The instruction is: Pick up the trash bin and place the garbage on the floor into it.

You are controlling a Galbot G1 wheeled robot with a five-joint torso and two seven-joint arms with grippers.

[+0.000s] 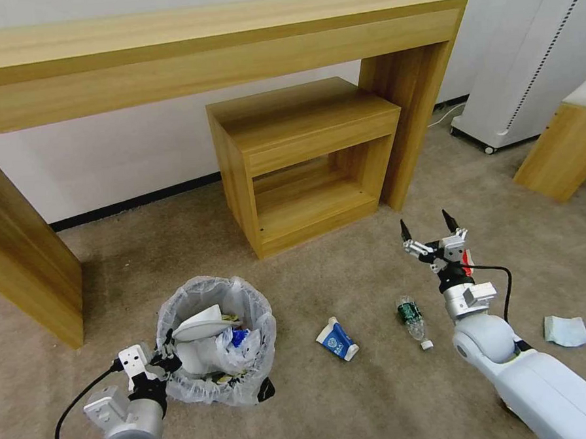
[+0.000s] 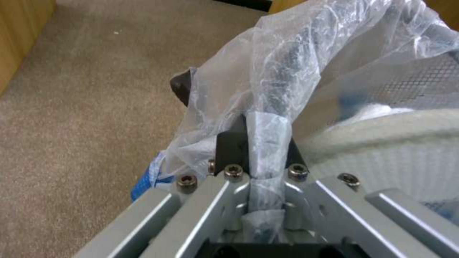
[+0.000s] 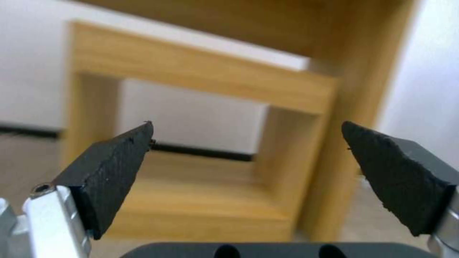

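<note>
The trash bin (image 1: 215, 341), black with a whitish bag liner frilled over its rim, is at the lower left on the beige floor (image 1: 355, 400). A white slipper (image 1: 203, 324) and other litter lie inside it. My left gripper (image 1: 164, 358) is shut on the bin's near rim; in the left wrist view the fingers (image 2: 232, 147) pinch the liner-wrapped rim (image 2: 268, 136). On the carpet lie a blue-white carton (image 1: 337, 340), a green-label bottle (image 1: 411, 318) and a pale blue mask (image 1: 566, 331). My right gripper (image 1: 428, 229) hangs open above the bottle with nothing between its fingers (image 3: 114, 172).
A long wooden console table (image 1: 218, 46) runs along the wall, with a small wooden shelf unit (image 1: 303, 160) under its right end. A white appliance (image 1: 527, 69) and another wooden piece (image 1: 564, 146) stand at the right. The blue-white carton lies between bin and bottle.
</note>
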